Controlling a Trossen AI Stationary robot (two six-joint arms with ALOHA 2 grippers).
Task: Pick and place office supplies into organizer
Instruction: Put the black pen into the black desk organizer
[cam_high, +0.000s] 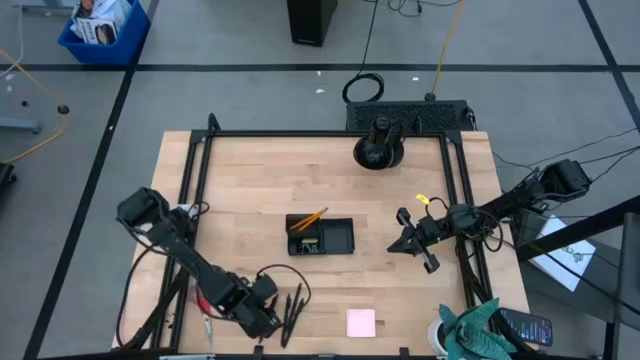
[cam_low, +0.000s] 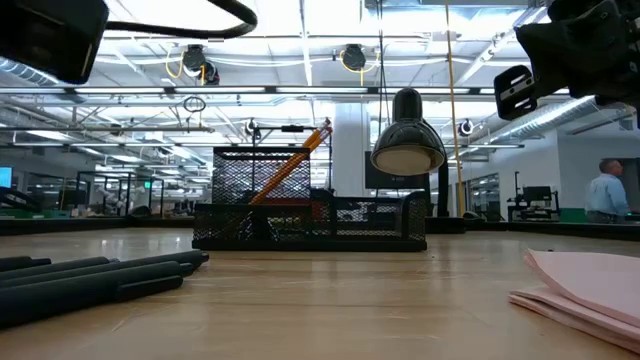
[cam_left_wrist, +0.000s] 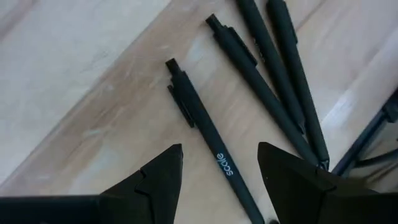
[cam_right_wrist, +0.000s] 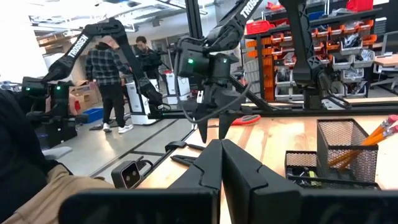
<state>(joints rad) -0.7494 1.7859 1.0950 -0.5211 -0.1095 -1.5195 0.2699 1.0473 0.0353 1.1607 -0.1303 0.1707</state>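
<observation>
From my seat the left gripper (cam_left_wrist: 217, 171) hangs low over the black pens (cam_left_wrist: 261, 74), fingers (cam_left_wrist: 155, 180) spread wide with one pen's barrel running between them; I cannot tell whether either fingertip touches it, and the barrel's lower end is cut off by the frame edge. Three more pens fan out just beyond the fingers, their lower ends toward the gripper. The right gripper (cam_right_wrist: 222, 163) hovers with its fingers pressed together on nothing. Ahead of those fingers sits the organizer (cam_high: 320, 237), an orange pencil (cam_high: 311, 217) leaning in its taller cup; the low compartments' contents are too small to make out. The pink sticky-note pad (cam_high: 361, 322) lies apart
</observation>
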